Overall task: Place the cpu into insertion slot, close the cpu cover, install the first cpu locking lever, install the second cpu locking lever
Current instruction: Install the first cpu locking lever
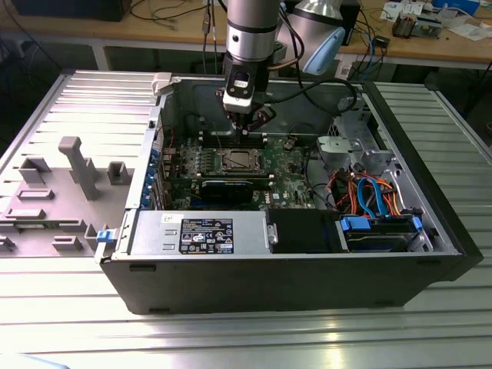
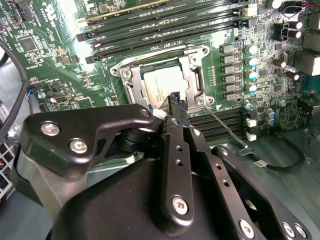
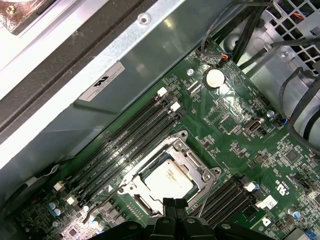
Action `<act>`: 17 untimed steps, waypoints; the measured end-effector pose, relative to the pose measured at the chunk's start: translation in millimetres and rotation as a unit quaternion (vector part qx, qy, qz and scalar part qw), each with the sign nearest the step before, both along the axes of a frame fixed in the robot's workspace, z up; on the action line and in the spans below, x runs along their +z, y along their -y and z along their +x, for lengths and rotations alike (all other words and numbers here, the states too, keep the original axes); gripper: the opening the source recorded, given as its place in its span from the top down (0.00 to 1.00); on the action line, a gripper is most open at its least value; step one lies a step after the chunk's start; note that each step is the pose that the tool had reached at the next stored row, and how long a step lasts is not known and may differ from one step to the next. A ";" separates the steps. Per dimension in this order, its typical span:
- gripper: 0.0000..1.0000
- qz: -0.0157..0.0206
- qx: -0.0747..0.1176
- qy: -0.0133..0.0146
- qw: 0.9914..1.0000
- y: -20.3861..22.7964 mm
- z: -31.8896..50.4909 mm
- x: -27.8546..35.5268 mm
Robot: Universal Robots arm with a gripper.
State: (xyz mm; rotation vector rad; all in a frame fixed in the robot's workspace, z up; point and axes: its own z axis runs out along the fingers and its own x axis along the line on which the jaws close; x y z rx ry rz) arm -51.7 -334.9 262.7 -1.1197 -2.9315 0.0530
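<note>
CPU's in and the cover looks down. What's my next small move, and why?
Probably shift the gripper toward the locking lever beside the cpu cover: the cpu sits under the frame, and that lever angles out, apparently unlatched.

The silver-and-black cylindrical robot arm (image 1: pixel 250 31) hangs vertically, wrist pointing straight down. Its black metal two-finger gripper (image 1: pixel 247 129) has both slim fingertips (image 3: pixel 168 204) pressed together, jaws closed tip to tip. Behind the jaws, black bolted linkage bars (image 2: pixel 95 130) fan outward.
</note>
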 end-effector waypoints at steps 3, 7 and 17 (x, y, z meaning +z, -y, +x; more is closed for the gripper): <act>0.89 0.000 0.003 0.000 1.000 0.0 0.0 0.0; 0.89 0.000 0.008 0.000 1.000 0.0 0.0 0.0; 0.89 0.000 0.018 0.000 1.000 0.0 0.0 0.0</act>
